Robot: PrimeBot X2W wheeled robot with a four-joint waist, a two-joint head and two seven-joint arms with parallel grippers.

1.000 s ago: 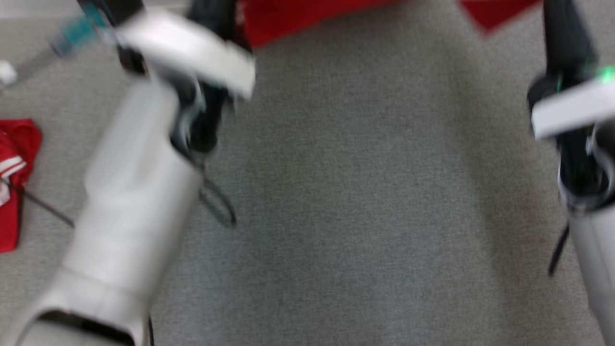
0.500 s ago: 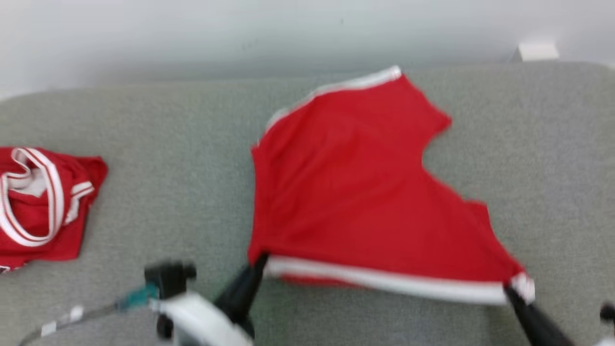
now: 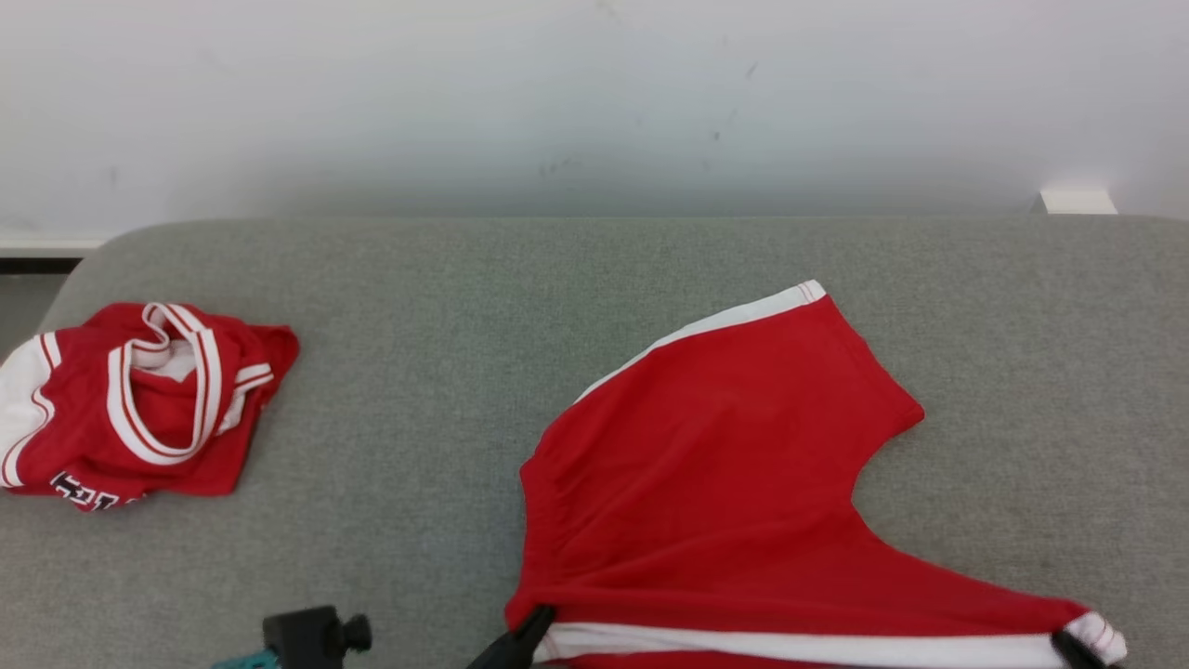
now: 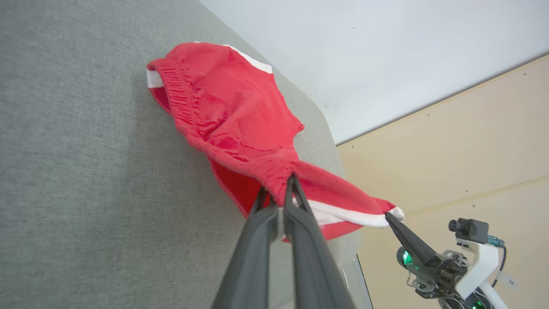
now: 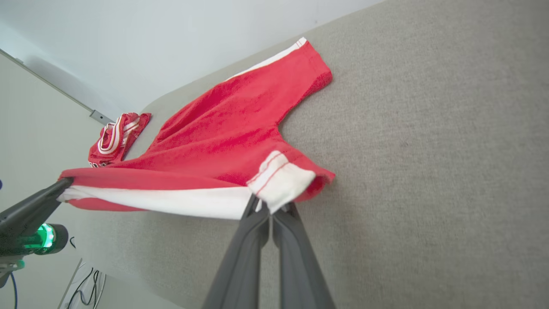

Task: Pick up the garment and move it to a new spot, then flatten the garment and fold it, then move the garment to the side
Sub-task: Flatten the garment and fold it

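In the head view, the garment (image 3: 715, 465) lies on the right half of the grey padded surface (image 3: 418, 307), close to the robot. It is red, with a white band along its near edge and another white stripe along its far left edge. Its near edge is stretched from left to right between the two grippers. From there the cloth reaches away toward the white wall (image 3: 594, 93), and one corner points to the far right. The left gripper (image 3: 525, 634) is closed on the near left corner. The right gripper (image 3: 1068, 646) is closed on the near right corner. A second red garment (image 3: 139, 409), crumpled and with white trim, lies well apart on the left.

In the left wrist view, the left gripper (image 4: 285, 189) pinches a gathered red fold with its fingers pressed together. The garment (image 4: 231, 116) runs from this fold out across the surface, and its held end is lifted. The right gripper (image 4: 396, 225) pinches the white-tipped corner.

In the right wrist view, the right gripper (image 5: 270, 208) is closed on the white cuff with thin red stitching. The garment (image 5: 231, 128) spreads flat beyond the cuff. The white band runs tight to the left gripper (image 5: 55, 189).
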